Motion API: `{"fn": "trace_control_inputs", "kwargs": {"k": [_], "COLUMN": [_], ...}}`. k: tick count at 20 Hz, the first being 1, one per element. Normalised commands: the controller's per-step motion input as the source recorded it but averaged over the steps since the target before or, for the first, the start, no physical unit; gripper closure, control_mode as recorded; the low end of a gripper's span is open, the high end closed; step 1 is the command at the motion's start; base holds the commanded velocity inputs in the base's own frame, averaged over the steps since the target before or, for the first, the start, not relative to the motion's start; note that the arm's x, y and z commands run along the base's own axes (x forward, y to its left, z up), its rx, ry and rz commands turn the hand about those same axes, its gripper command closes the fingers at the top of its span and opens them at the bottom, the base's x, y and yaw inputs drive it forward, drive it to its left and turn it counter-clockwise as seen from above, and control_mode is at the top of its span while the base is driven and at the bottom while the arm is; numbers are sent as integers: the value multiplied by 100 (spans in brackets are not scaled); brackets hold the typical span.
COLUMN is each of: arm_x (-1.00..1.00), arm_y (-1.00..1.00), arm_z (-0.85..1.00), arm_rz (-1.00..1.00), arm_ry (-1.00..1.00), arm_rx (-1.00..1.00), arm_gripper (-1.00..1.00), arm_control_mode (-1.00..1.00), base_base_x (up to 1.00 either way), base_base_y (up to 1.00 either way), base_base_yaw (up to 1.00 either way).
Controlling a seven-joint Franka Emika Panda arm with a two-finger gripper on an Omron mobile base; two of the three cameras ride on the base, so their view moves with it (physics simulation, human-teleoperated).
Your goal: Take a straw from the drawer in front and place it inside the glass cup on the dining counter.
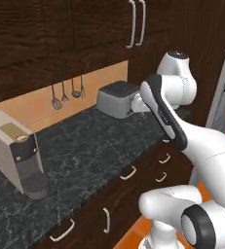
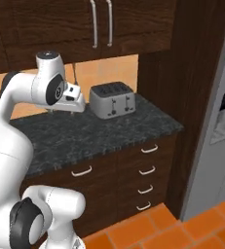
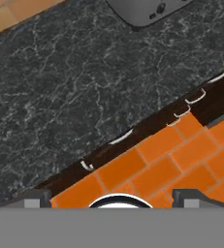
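Black speckled granite forms the worktop [image 2: 99, 131] beneath the arm, veined in pale grey and ending in a straight front edge above dark brown wooden drawers. The claw [image 3: 112, 194] hangs over this edge in the hand view; its two dark fingertips [image 3: 35, 196] sit far apart at the bottom left and bottom right of the frame, with nothing between them.

The drawer [image 2: 150, 150] most likely meant is the top one of the stack at right of centre in the right base view: a flat panel with a small curved silvery handle [image 2: 150, 149]. All drawers appear closed. The straw, the cup and the dining counter cannot be located from these views.

Judgement: the step in hand is reaching for the drawer handle. To do it well, the claw should drop below the worktop edge, turn to face the panel, straddle the handle squarely, then pull straight outward. The handle is thin and smooth, so a slanted grip may slip.

Other items: a grey metal toaster [image 2: 112, 99] with rounded corners, a boxy beige coffee machine [image 1: 15, 151], hanging utensils [image 1: 67, 93] and orange floor tiles [image 3: 167, 160].
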Motion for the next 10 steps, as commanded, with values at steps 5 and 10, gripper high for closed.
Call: {"fn": "trace_control_inputs", "kwargs": {"k": [5, 10], "arm_x": [0, 0], "arm_y": [0, 0], "arm_z": [0, 0], "arm_rz": [0, 0], "arm_ry": [0, 0], "arm_rx": [0, 0], "arm_gripper": [-100, -100], "arm_control_mode": [100, 100], "base_base_x": [-34, -9], "base_base_y": [83, 73], "base_base_yaw": [-56, -52]}}
